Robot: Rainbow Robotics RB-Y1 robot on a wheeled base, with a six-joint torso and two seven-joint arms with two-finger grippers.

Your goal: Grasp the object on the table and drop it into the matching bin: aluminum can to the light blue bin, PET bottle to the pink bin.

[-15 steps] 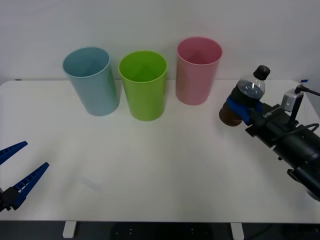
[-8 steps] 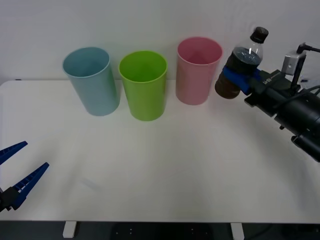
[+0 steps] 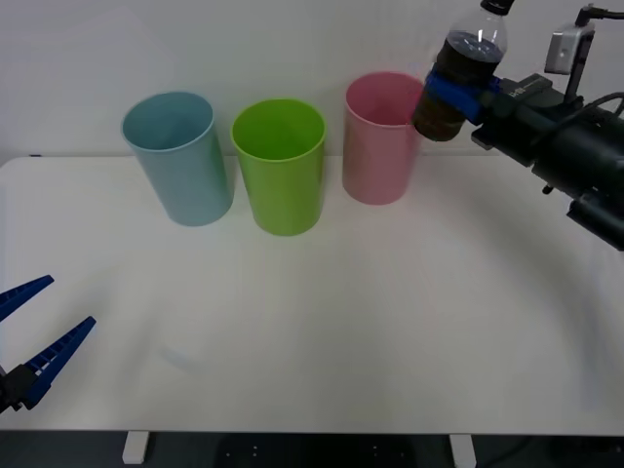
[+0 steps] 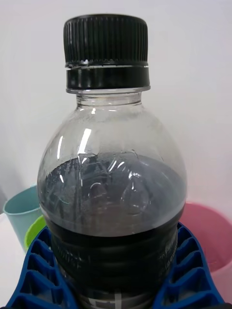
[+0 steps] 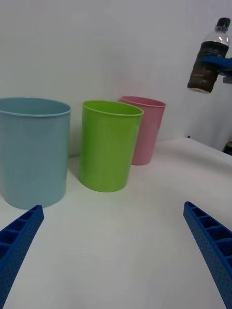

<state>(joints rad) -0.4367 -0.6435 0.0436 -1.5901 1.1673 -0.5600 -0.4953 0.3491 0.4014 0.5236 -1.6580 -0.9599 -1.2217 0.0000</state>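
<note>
The bottle (image 3: 458, 73) is clamped in the right gripper (image 3: 456, 94), raised beside the pink bin (image 3: 383, 138) rim. The left gripper (image 3: 39, 336) is held wide above the table (image 3: 390, 322).

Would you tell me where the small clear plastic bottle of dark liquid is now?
In the front view the small clear plastic bottle is off the table, clamped in the right gripper by the tall pink plastic bin's right rim.

We are noting blue ribbed fingers (image 3: 458, 93) on a black cylindrical right arm (image 3: 575, 161), carrying a grey bracket and black cable.
</note>
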